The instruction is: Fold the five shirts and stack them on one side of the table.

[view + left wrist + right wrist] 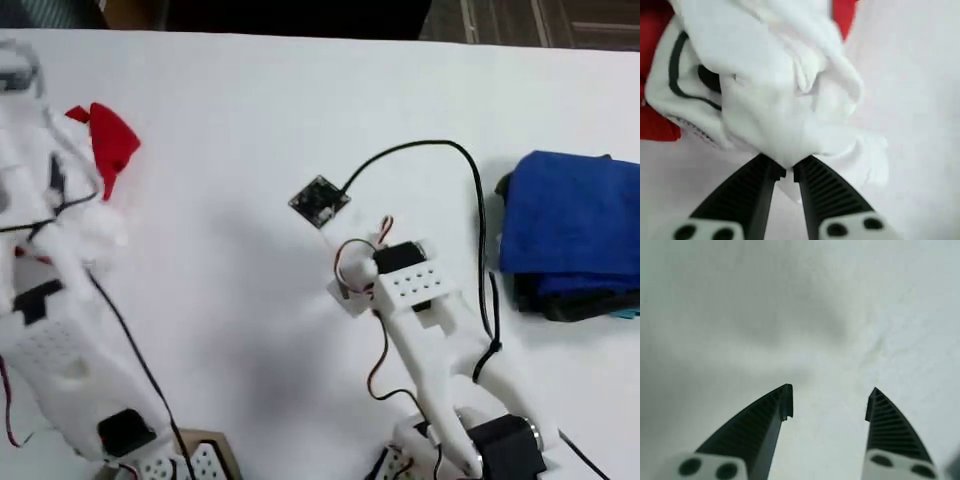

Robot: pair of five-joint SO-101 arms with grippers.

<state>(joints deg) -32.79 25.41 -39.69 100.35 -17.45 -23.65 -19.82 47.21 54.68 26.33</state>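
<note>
White shirt point(775, 90) clenched in left gripper point(789, 172), red shirt point(655, 125) beside it, right gripper point(829, 402) released over table point(790, 315)

A broad white matte table point(230, 120) took up nearly the whole high view, its far edge running straight across the top. Beyond that edge lay a dark, unlit strip point(300, 15), and further right a grey-brown wood-plank floor point(540, 20). Soft, even light fell on the tabletop, leaving only faint, blurred grey shadows point(270, 370).
</note>
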